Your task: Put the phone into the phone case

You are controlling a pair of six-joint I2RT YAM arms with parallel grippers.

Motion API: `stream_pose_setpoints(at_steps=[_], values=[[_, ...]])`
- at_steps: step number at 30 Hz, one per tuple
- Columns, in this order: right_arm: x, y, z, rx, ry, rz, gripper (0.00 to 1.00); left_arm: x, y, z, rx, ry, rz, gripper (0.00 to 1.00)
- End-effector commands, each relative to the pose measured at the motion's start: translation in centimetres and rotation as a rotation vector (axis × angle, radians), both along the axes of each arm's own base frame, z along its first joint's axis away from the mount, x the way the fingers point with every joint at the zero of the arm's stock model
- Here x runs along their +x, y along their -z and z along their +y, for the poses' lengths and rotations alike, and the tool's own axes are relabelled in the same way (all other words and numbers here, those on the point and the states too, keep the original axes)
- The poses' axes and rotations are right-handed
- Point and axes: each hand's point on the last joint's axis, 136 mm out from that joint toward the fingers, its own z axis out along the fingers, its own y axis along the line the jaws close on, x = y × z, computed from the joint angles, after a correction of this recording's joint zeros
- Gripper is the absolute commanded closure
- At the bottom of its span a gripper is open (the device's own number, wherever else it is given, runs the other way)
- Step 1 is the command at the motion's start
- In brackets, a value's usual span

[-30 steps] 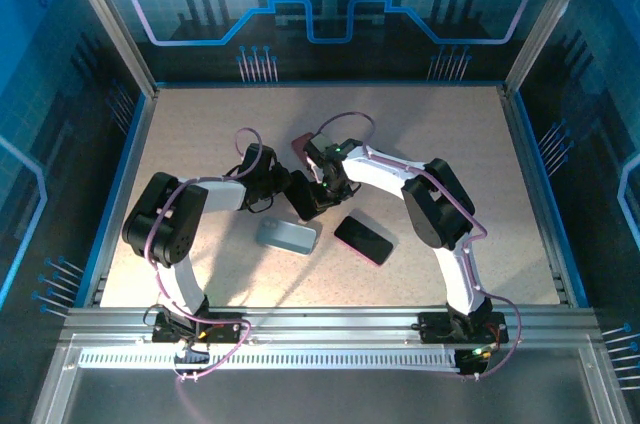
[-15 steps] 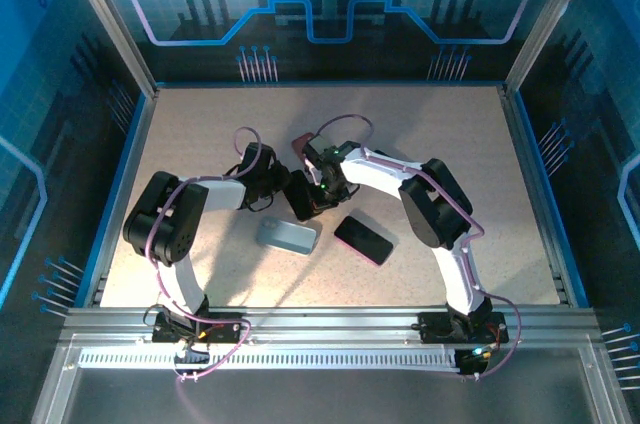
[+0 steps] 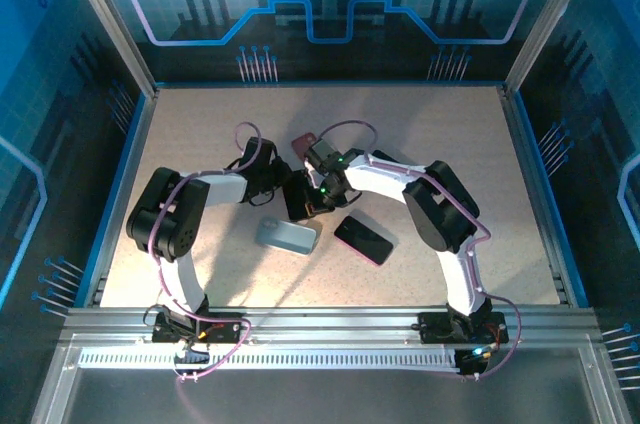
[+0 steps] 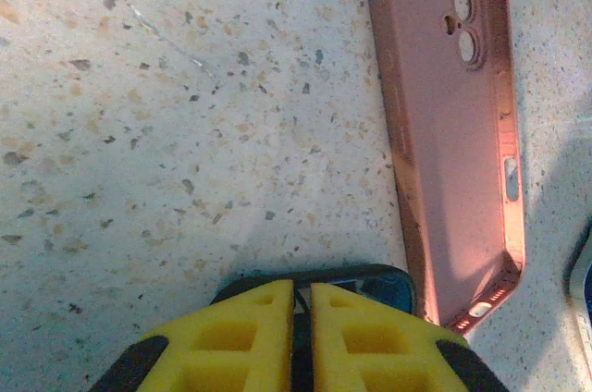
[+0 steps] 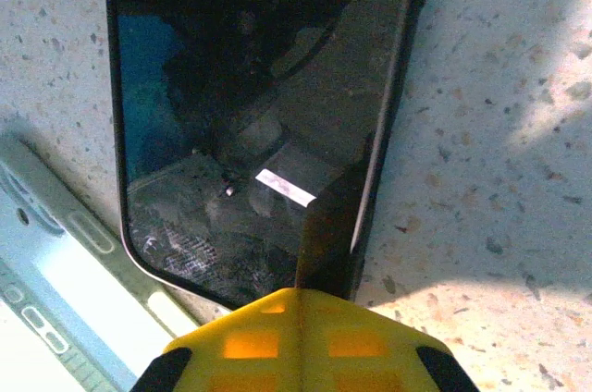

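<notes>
A black phone (image 3: 299, 200) lies mid-table between my two grippers, its dark glass (image 5: 259, 87) wide in the right wrist view. My left gripper (image 3: 287, 189) is part open at the phone's thin edge (image 4: 319, 277), the yellow fingers (image 4: 250, 323) close together. My right gripper (image 3: 319, 198) is shut, its pads pressed together at the phone's near corner (image 5: 298, 295). An empty pink phone case (image 4: 458, 133) lies flat just beside the phone, camera holes at the far end; it is partly hidden behind the arms (image 3: 300, 145).
A pale blue-grey case (image 3: 287, 236) lies just in front of the phone, its edge (image 5: 65, 272) close by. A second dark phone (image 3: 363, 240) rests to the right. Speckled tabletop (image 4: 139, 133) stretches around; blue frame walls bound it.
The right gripper and the phone have shifted slightly left and turned a little. Neither gripper has opened or shut.
</notes>
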Motion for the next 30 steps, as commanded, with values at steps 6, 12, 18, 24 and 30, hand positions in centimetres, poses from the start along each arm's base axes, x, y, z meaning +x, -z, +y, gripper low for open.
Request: stream_pose_setpoints(at_steps=[6, 12, 18, 24, 30], values=[[0.5, -3.1, 0.4, 0.002, 0.022, -0.020, 1.00, -1.2, -0.5, -1.1, 0.002, 0.079, 0.042, 0.85], [2.6, -3.8, 0.7, 0.000, 0.022, -0.034, 1.00, -1.0, -2.2, -1.2, -0.008, 0.080, 0.018, 0.85], [4.0, -4.4, -0.2, 0.010, 0.056, -0.044, 1.00, -1.9, -1.8, -2.1, -0.065, 0.076, 0.052, 0.85], [4.0, -5.3, -2.5, 0.033, 0.129, -0.061, 1.00, -3.5, -1.2, -2.9, -0.090, 0.086, 0.079, 0.86], [2.2, -5.1, -4.2, 0.033, 0.156, -0.046, 1.00, -3.9, -0.8, -3.8, -0.095, 0.098, 0.088, 0.86]])
